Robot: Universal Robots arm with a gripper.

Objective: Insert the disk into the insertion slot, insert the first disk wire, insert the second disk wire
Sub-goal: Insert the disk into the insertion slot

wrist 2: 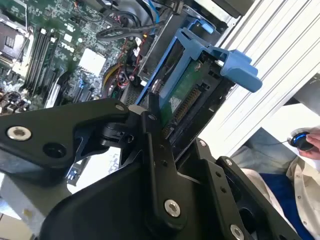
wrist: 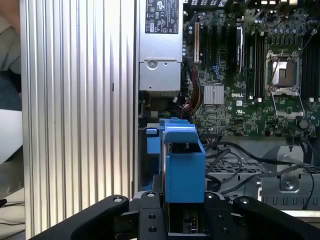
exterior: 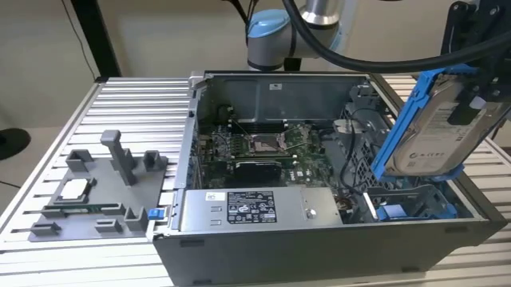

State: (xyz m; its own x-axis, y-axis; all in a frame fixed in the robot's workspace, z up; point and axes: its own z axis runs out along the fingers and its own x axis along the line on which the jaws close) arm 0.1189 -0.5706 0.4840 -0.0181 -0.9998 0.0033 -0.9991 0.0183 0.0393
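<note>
Beneath the gripper [exterior: 471,101], apart from it: one insertion slot [exterior: 415,200], blue-railed, unfilled | gripper clamped on one disk [exterior: 439,140] in its blue carrier [exterior: 399,128], held tilted on edge above the computer case [exterior: 319,254] | step: first, disk insertion, nothing seated yet | need, as I judge: carrier squared to the slot's rails [exterior: 391,213], then a straight descent

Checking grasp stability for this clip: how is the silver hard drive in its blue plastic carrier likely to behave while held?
The silver rectangular hard drive in its blue plastic carrier looks rigid and probably dense for its size. Held tilted above the open grey computer case by the tool, it could pivot. Its thin plastic surround may flex.
</note>
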